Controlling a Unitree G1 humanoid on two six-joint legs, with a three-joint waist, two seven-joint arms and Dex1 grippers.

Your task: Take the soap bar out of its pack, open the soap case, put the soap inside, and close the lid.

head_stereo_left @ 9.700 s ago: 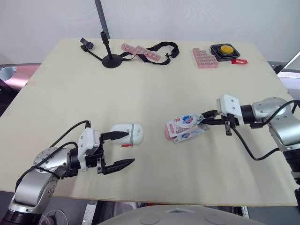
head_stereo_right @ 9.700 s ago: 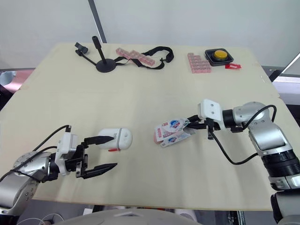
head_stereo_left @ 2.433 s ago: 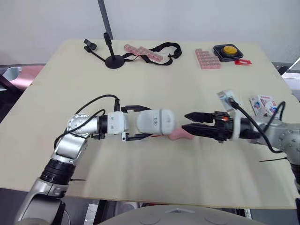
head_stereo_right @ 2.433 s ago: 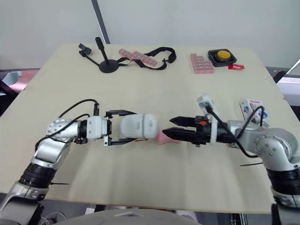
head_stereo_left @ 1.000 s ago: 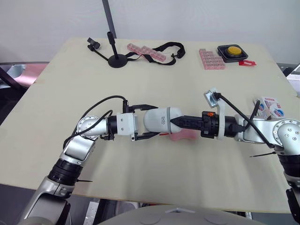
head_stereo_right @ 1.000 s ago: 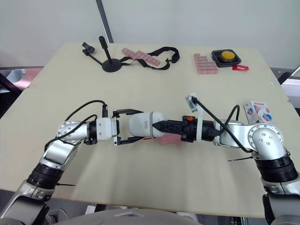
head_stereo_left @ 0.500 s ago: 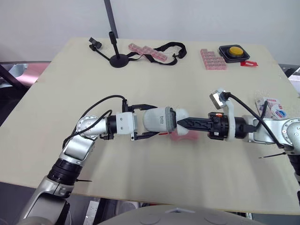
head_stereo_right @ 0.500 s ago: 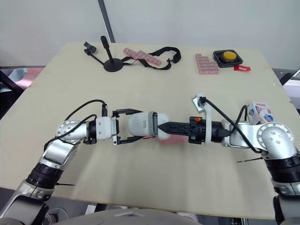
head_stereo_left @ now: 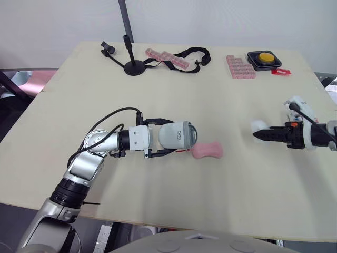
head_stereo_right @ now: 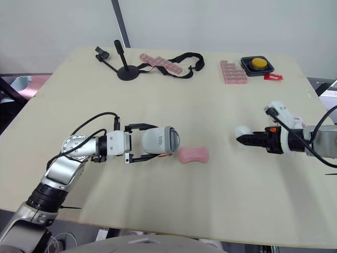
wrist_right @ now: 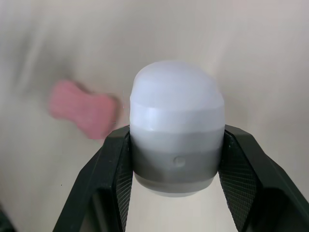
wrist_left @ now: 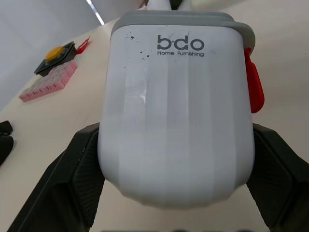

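Note:
My left gripper (head_stereo_left: 171, 138) is shut on the white soap case body (head_stereo_left: 176, 135), held sideways just above the table with its open mouth facing right; the case (wrist_left: 176, 111) bears a red tab. The pink soap bar (head_stereo_left: 207, 151) lies bare on the table just right of that mouth. My right gripper (head_stereo_left: 257, 134) is shut on the case's white lid (head_stereo_left: 257, 126), far to the right of the case. In the right wrist view the lid (wrist_right: 177, 145) sits between the black fingers (wrist_right: 112, 179), with the soap bar (wrist_right: 83, 108) blurred beyond it.
At the table's far edge stand a black stand (head_stereo_left: 134, 66), a black strap with pink pill strips (head_stereo_left: 169, 56), a pink pill organiser (head_stereo_left: 240, 66) and a yellow button box (head_stereo_left: 265, 58). The tabletop (head_stereo_left: 210, 105) between these and my arms is bare.
My right gripper has pulled the lid off the case and carried it far to the right. The case mouth now stands open, and the soap bar lies uncovered.

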